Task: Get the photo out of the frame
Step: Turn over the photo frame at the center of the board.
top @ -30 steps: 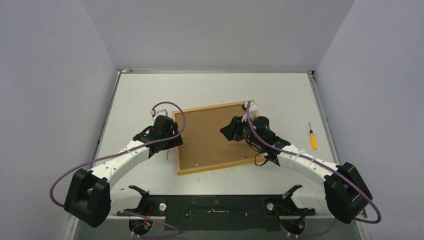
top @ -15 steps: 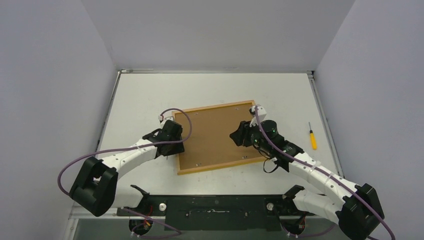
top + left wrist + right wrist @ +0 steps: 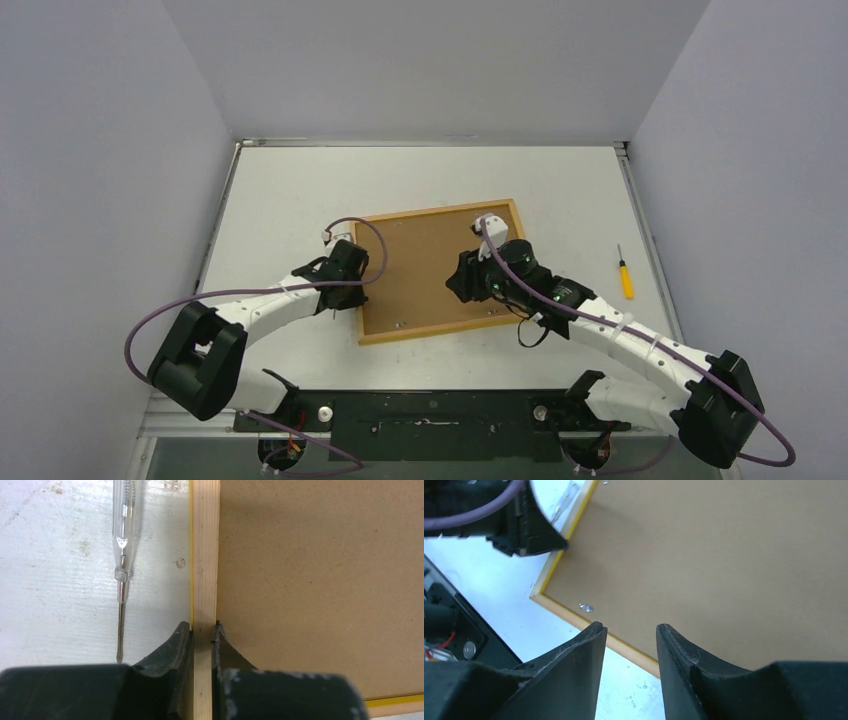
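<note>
The frame (image 3: pixel 420 262) lies face down on the table, brown backing (image 3: pixel 320 570) up, with a thin yellow line along its edges. My left gripper (image 3: pixel 203 627) is shut on the light wood rim (image 3: pixel 205 555) of its left side, one finger outside and one on the backing; from above it sits at the near left corner (image 3: pixel 350 288). My right gripper (image 3: pixel 629 626) is open and empty above the backing (image 3: pixel 724 555) near the frame's front edge, close to a small metal tab (image 3: pixel 585 608). The photo is hidden under the backing.
A clear-handled screwdriver (image 3: pixel 123 530) lies on the table just left of the frame's rim. A small yellow-handled screwdriver (image 3: pixel 625 275) lies right of the frame. The black mounting bar (image 3: pixel 430 415) runs along the near edge.
My left gripper has closed onto the frame's left rim. The right gripper swung right, then back left over the backing's near part. The frame shifted slightly to the right.
</note>
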### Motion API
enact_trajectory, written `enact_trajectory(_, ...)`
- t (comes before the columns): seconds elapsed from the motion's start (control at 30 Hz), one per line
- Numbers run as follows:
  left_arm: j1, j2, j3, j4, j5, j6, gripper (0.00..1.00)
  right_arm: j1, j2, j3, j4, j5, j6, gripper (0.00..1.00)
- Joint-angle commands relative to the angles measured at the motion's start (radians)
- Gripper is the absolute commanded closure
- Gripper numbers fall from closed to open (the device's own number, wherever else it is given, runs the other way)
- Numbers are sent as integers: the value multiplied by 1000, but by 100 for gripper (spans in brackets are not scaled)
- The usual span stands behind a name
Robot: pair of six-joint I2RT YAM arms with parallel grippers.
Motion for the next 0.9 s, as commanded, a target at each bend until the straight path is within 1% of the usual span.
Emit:
enact_trajectory(0.0, -1, 21, 21, -19, -4, 12, 100, 146, 8, 78, -22, 89, -100, 57)
enact_trajectory(0.13, 1, -10, 61, -43, 34, 23, 100, 264, 6, 95, -10, 215, -168, 54)
enact_trajectory(0.2, 2, -25, 84, -60, 53, 26, 100, 272, 5, 111, -21, 246, -183, 50)
enact_trajectory(0.27, 2, -44, 112, -82, 64, 33, 100, 271, -4, 120, -24, 302, -175, 44)
enact_trajectory(0.3, 4, -54, 123, -93, 66, 36, 100, 271, -11, 113, -15, 310, -200, 39)
enact_trajectory(0.37, 11, -73, 138, -108, 84, 47, 100, 270, -29, 89, 20, 278, -256, 29)
enact_trajectory(0.4, 19, -79, 150, -117, 100, 53, 100, 270, -33, 92, 6, 246, -273, 15)
enact_trajectory(0.43, 27, -83, 162, -130, 114, 55, 100, 270, -33, 102, -14, 207, -304, 6)
enact_trajectory(0.47, 35, -87, 171, -140, 126, 59, 100, 273, -29, 113, -36, 153, -338, 1)
enact_trajectory(0.5, 40, -91, 180, -147, 134, 65, 100, 275, -20, 121, -46, 124, -364, 7)
enact_trajectory(0.53, 46, -99, 188, -154, 140, 70, 100, 281, -11, 126, -50, 111, -380, 10)
enact_trajectory(0.6, 56, -110, 204, -166, 158, 82, 100, 312, -1, 124, -45, 119, -427, 9)
enact_trajectory(0.67, 67, -116, 219, -177, 176, 92, 100, 367, 2, 111, -24, 174, -460, 6)
enact_trajectory(0.77, 77, -119, 244, -194, 195, 106, 100, 479, 13, 78, 44, 291, -493, 4)
enact_trajectory(0.87, 88, -123, 253, -202, 202, 112, 100, 613, 67, 58, 107, 422, -556, 4)
